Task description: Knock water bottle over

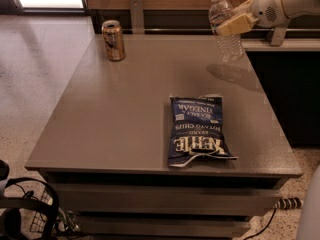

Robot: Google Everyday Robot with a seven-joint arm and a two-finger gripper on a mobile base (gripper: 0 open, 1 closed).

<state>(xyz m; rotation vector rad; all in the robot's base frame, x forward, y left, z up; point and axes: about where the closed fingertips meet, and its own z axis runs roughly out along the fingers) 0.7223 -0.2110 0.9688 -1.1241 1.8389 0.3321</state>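
Water bottle [230,46] tilted, gripper [234,24] with fingers clamped on it, Kettle Brand vinegar chips bag [197,130] mid-table

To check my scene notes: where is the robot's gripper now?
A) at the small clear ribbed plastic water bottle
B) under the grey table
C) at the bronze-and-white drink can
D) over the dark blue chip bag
A: the gripper is against the side of the small clear ribbed plastic water bottle, at the far edge of the grey table.
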